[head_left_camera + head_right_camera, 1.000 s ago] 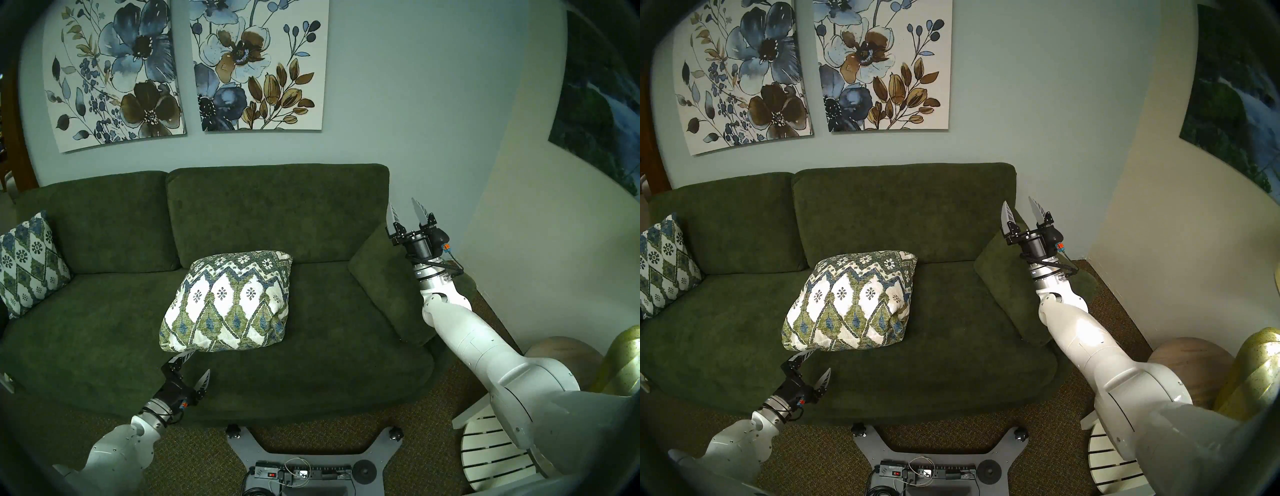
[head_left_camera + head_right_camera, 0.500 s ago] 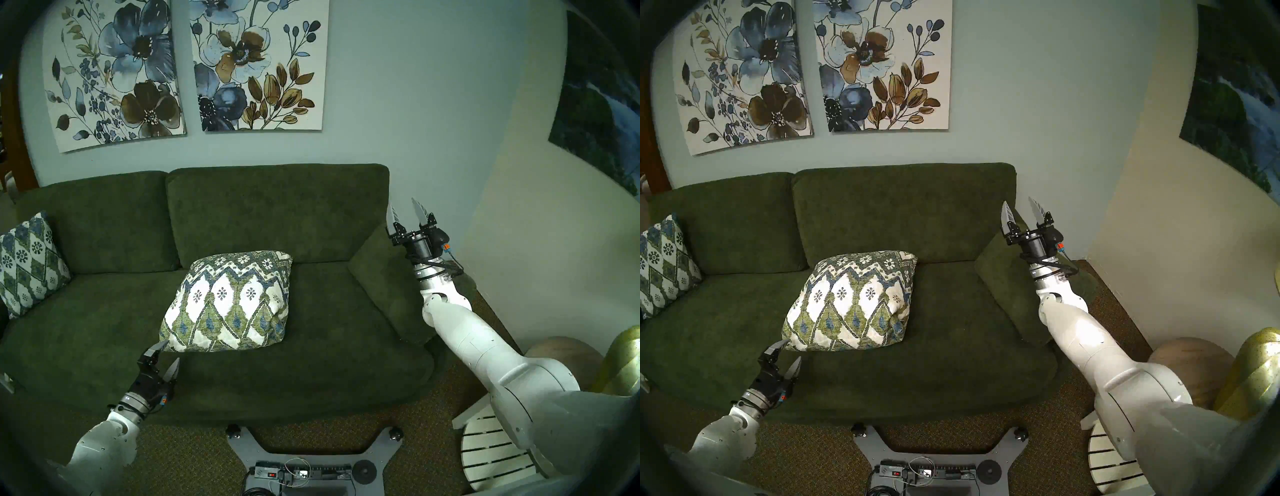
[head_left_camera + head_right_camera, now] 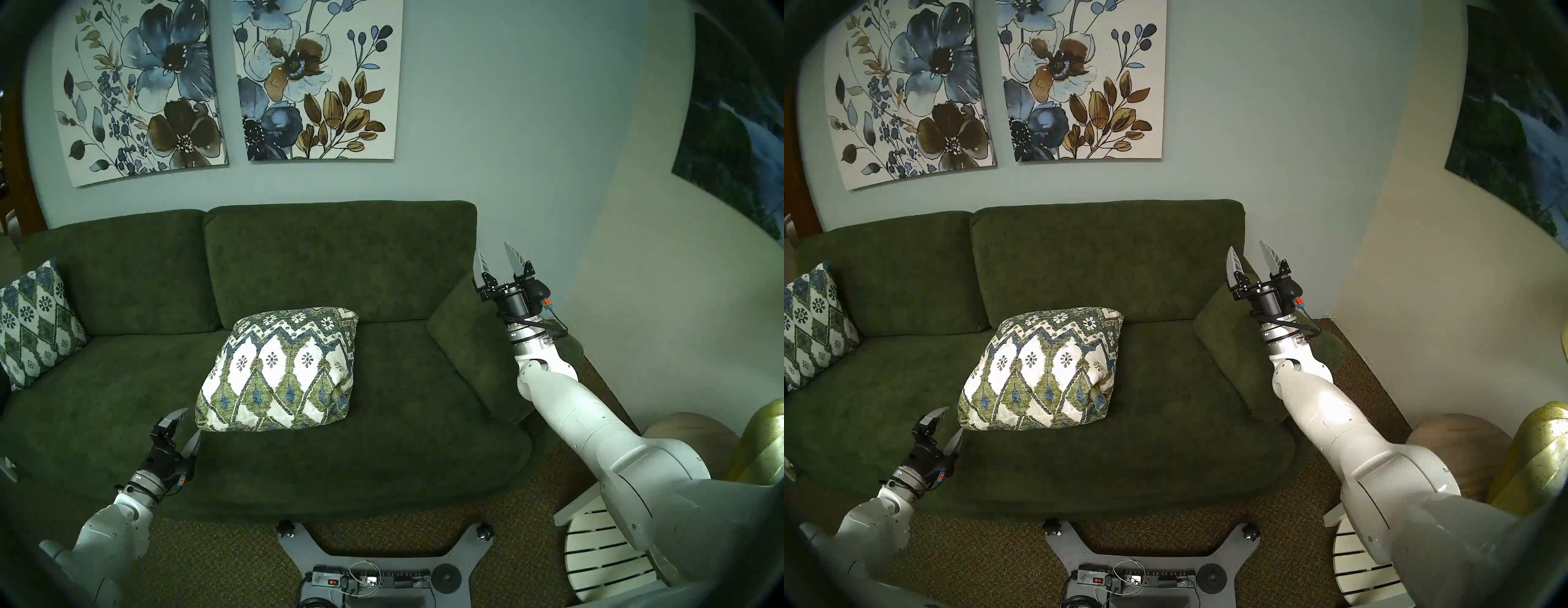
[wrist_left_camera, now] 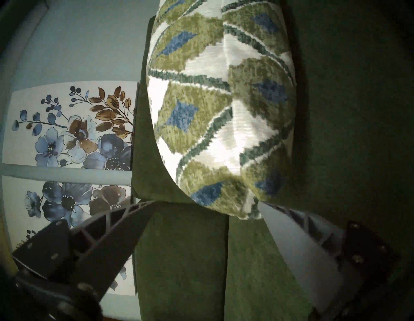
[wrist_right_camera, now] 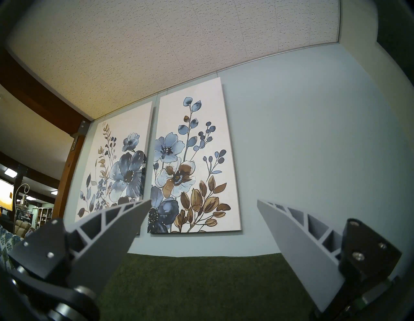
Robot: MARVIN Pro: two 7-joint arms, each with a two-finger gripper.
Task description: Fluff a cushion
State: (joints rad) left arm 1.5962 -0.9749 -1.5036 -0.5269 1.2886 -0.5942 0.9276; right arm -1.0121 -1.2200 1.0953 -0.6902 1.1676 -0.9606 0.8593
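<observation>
Our left gripper [image 3: 188, 426] has moved from the front edge of the cushion [image 3: 280, 369] to just beside its near-left corner, jaws spread and empty. The cushion lies mid-seat on the sofa [image 3: 382, 424]; our right gripper [image 3: 497, 256] hangs open, empty. We judge another squeeze needs re-approaching.

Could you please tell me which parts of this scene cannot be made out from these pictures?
- Underside of the cushion: head views, pressed into the sofa.
- Second pillow: left edge cut by the dark rim.
- Gold object: right edge cuts it off; unidentifiable.
- Far room: right wrist view, too small.
</observation>
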